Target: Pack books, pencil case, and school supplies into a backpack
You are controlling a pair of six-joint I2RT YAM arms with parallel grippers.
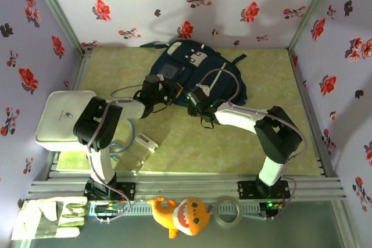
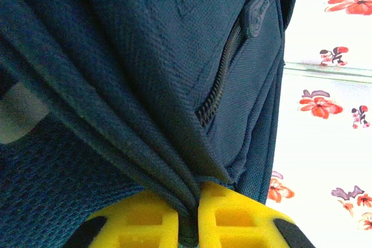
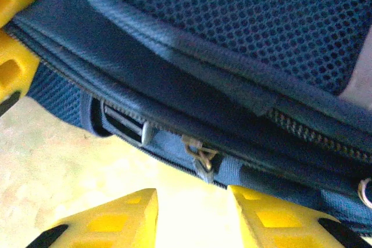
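Note:
The navy backpack point(image 1: 195, 68) lies at the back middle of the green mat. My left gripper point(image 1: 167, 92) sits at its near left edge. In the left wrist view its yellow fingers point(image 2: 232, 216) are shut on a bunched fold of the backpack's fabric point(image 2: 145, 85), beside a zipper point(image 2: 221, 79). My right gripper point(image 1: 195, 101) is at the near edge too. It point(image 3: 195, 201) stands open, with a metal zipper pull point(image 3: 200, 158) hanging just ahead of the gap and untouched. The books are out of view.
A white flat tray point(image 1: 58, 114) lies at the left. A clear pouch with a blue cord and a white item point(image 1: 136, 143) lies near the left arm. A glove point(image 1: 49, 216), an orange plush toy point(image 1: 180, 216) and a tape roll point(image 1: 228, 212) rest on the front rail.

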